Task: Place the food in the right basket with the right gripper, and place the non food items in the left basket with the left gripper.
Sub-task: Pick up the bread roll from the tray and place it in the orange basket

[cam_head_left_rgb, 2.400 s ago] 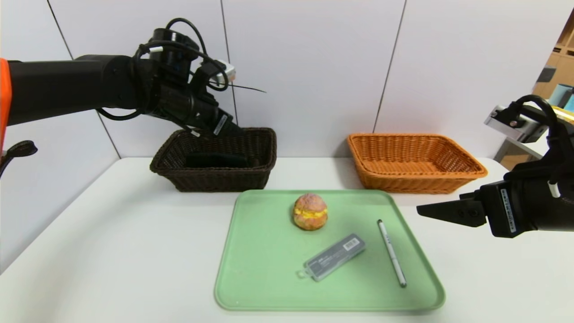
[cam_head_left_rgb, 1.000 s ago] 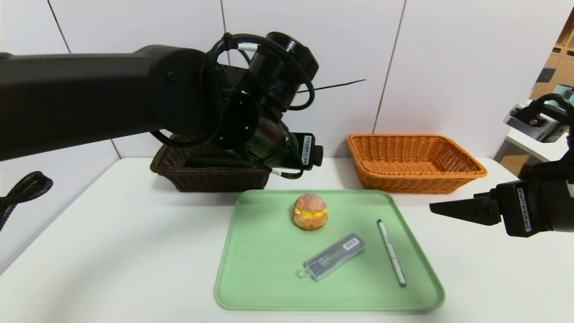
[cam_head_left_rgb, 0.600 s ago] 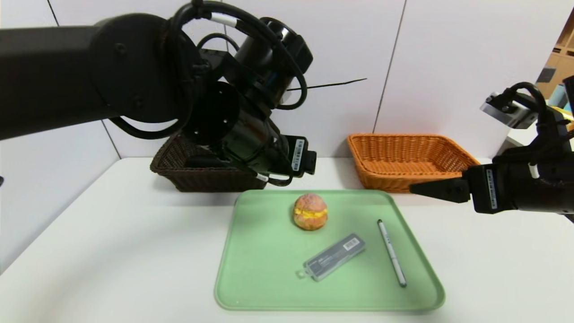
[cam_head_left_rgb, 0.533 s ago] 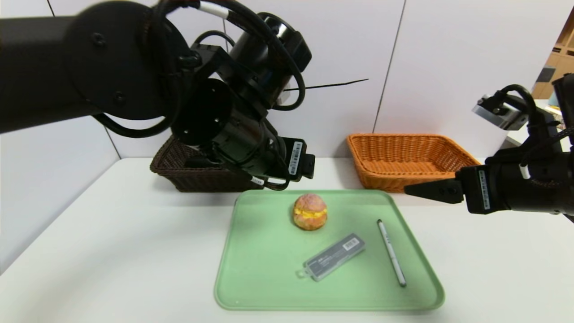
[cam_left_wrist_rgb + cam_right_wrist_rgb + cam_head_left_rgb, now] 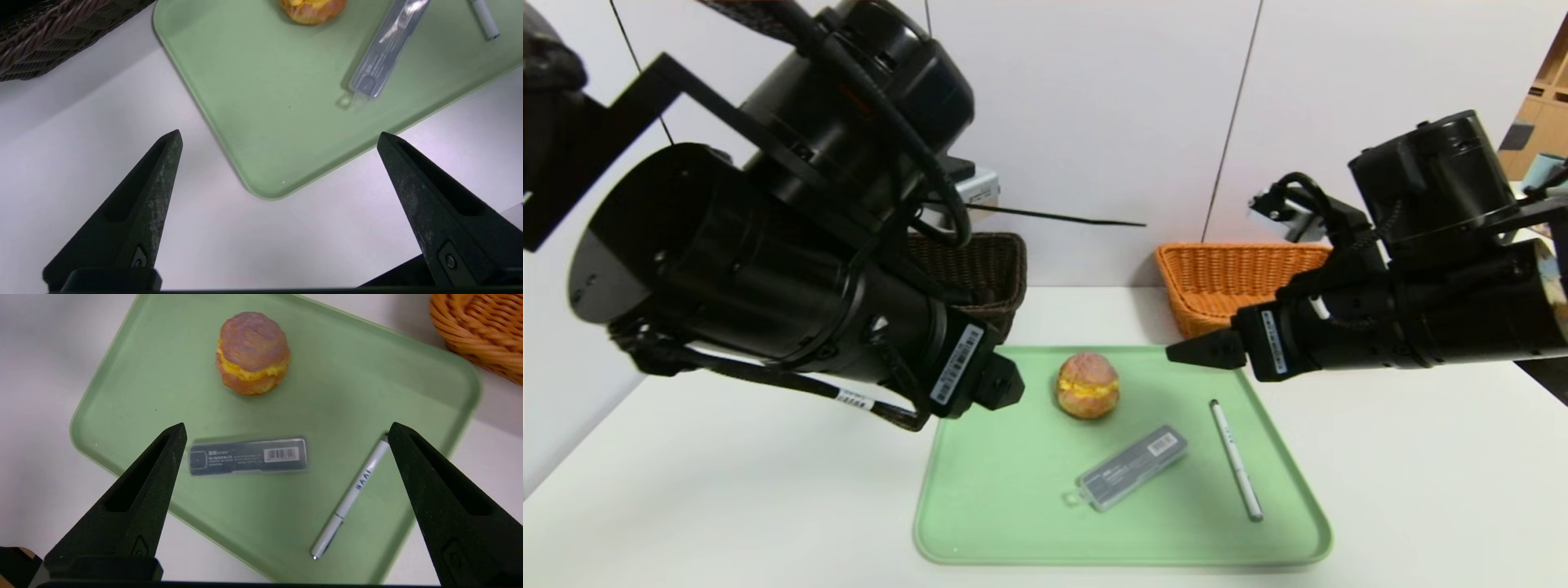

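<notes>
Presently, stock on and about the green tray, taken as my landmark: one bun, resting on the tray's far middle, upright, filling showing round its waist; one grey plastic case, flat on the tray nearer me than the bun, barcode up; one pen, lying on the tray's right side, apart from the case. Beyond the tray's far-right corner stands my orange basket, partly hidden by my right arm; beyond its far-left corner stands the dark brown basket, mostly hidden behind my left arm, so I cannot tell what lies in it. My right gripper hangs above the tray's far-right corner, fingers spread wide and holding nothing, pointed down toward the bun. My left gripper hangs over the tray's near-left corner, fingers likewise spread wide, nothing between them. Step in hand, as I judge it: the approach to the bun with my right gripper; nothing on the tray is yet gripped. Next move calls for bringing the right fingers down either side of the bun, straddling its crust, then pinching gently, since it looks soft and may squash or roll. The case and pen remain for my left gripper afterwards.
</notes>
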Robot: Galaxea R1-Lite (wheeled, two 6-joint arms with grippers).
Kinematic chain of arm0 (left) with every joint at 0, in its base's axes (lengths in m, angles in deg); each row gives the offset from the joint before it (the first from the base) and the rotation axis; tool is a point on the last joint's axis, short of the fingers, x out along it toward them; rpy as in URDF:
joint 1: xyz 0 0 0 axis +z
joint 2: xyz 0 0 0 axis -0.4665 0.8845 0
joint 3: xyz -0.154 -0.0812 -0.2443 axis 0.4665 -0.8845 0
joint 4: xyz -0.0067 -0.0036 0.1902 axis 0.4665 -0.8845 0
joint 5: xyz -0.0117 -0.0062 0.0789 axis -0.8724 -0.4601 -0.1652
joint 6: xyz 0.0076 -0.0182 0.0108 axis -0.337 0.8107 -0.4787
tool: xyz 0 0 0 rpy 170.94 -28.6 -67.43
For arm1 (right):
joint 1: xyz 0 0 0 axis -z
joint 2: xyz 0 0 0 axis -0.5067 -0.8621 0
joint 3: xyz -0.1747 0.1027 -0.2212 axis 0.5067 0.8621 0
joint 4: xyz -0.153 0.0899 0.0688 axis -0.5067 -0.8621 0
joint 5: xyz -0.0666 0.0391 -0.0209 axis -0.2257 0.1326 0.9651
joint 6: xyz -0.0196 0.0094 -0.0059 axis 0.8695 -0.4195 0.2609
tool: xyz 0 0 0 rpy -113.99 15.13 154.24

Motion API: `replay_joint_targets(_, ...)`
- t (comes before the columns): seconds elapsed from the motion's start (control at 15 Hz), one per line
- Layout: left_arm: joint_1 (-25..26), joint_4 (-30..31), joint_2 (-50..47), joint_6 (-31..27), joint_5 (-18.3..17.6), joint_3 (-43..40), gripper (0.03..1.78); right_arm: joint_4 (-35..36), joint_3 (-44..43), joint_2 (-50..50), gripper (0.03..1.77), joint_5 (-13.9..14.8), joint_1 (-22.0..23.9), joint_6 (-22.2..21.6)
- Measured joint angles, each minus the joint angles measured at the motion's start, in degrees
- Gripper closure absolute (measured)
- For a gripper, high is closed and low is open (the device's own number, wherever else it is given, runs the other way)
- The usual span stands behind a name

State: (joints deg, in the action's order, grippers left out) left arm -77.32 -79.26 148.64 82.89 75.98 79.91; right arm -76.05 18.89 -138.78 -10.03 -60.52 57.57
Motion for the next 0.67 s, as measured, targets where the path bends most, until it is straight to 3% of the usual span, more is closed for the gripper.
replay_joint_targets(0.2, -0.07, -0.02, -3.36, -0.37, 0.0, -2.89, 0.12, -0.2, -5.57, -6.24, 0.1, 0.61, -3.06, -0.02)
replay_joint_targets(0.67, -0.49, 0.26, -6.64, -0.37, -0.15, -6.73, 0.12, -0.78, -15.68, -21.26, 0.1, 7.83, -7.33, 0.15)
